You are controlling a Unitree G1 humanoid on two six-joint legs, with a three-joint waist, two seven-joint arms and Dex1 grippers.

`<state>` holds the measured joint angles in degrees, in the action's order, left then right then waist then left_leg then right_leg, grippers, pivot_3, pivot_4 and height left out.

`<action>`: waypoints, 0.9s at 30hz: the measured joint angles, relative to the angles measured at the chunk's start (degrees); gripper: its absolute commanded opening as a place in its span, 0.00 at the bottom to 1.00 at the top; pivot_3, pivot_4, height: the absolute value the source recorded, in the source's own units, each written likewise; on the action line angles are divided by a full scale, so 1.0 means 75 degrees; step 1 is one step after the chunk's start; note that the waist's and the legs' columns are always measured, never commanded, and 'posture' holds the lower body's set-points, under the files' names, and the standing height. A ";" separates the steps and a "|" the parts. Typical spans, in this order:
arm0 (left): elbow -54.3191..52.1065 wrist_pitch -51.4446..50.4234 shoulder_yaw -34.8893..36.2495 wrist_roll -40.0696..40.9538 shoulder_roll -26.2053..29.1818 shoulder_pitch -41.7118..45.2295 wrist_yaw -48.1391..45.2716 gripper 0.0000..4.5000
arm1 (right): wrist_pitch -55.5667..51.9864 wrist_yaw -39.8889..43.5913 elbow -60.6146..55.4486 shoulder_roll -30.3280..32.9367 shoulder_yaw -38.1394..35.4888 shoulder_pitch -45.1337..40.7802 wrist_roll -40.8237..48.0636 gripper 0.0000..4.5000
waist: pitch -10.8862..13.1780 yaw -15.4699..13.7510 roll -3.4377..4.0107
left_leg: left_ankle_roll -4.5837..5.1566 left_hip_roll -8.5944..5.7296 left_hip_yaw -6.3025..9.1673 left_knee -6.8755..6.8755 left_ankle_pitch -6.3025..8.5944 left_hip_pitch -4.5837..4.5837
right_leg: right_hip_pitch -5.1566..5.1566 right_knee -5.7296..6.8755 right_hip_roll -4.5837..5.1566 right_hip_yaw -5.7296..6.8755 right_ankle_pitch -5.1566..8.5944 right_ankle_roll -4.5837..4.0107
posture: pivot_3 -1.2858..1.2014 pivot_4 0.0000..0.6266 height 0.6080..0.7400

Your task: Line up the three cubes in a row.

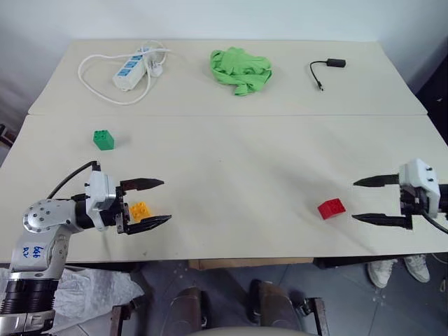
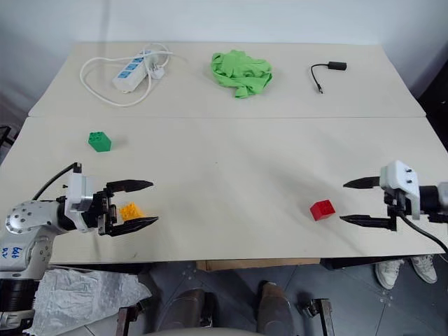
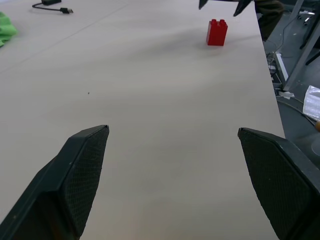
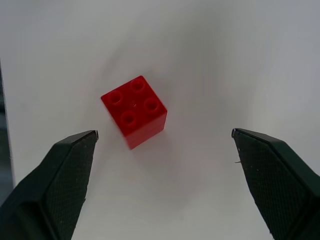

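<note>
Clearly none of the three cubes is lined up yet: the red cube [image 1: 331,208] sits near the worktop's [image 1: 245,168] front right edge, the orange-yellow cube [image 1: 140,210] near the front left, the green cube [image 1: 103,139] farther back on the left. The right claw [image 1: 367,200], spread wide and empty, faces the red cube, while the left claw [image 1: 149,203], equally wide, hangs about the orange-yellow one without gripping. Judging by this, the gathering step is just opening, and the right claw must next settle around its cube and close.

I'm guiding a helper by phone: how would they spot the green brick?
Start at the white power strip on the table's far left. Come toward the near edge: the green brick sits alone there, unlike the orange-yellow brick, between the left gripper's fingers.
</note>
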<state>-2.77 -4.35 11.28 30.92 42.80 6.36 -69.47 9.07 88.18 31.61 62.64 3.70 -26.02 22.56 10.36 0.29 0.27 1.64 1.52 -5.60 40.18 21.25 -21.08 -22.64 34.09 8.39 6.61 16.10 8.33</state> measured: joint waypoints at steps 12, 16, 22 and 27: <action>-0.0458 0.0098 0.0039 -0.0071 -0.0033 -0.0419 0.0339 1.00 | 0.0819 0.0053 0.1123 -0.0033 0.2903 -0.1663 0.0169 0.48 | 0.0005 -0.0004 0.0009 | -0.0001 0.0001 0.0008 0.0003 0.0001 -0.0009 | -0.0001 -0.0005 0.0001 0.0009 0.0000 0.0000 | 0.52 0.24 1.00; -0.0470 0.0186 0.0146 -0.0078 -0.0052 -0.0597 0.0438 1.00 | 0.0949 0.0066 0.1231 -0.0033 0.3284 -0.1900 0.0445 0.33 | 0.0006 0.0008 0.0010 | -0.0002 0.0003 0.0007 0.0002 0.0001 -0.0009 | -0.0001 -0.0006 0.0001 0.0010 0.0000 -0.0001 | 0.52 0.24 1.00; -0.0413 0.0264 0.0222 -0.0089 -0.0132 -0.0637 0.0483 1.00 | -0.0554 0.0019 0.0751 -0.0676 0.3171 -0.2972 0.0874 0.33 | 0.0014 0.0085 0.0024 | -0.0006 0.0016 -0.0003 0.0008 0.0002 -0.0007 | -0.0007 0.0000 0.0000 0.0011 -0.0005 -0.0012 | 0.52 0.24 1.00; -0.0336 0.0353 0.0147 -0.0140 -0.0258 -0.0356 0.0463 1.00 | -0.1858 -0.0131 0.0833 -0.2332 0.3054 -0.4400 -0.0106 0.33 | 0.0014 0.0156 0.0024 | -0.0021 0.0017 0.0008 0.0003 -0.0003 -0.0019 | -0.0033 0.0037 -0.0002 0.0025 0.0004 -0.0037 | 0.52 0.24 1.00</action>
<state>-5.29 -1.70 12.38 29.87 40.87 3.69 -66.00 -4.86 87.19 37.86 45.15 26.60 -59.02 21.76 10.47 1.46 0.46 1.48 1.64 -5.54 40.20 21.23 -21.22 -22.89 34.36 8.37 6.80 16.13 8.06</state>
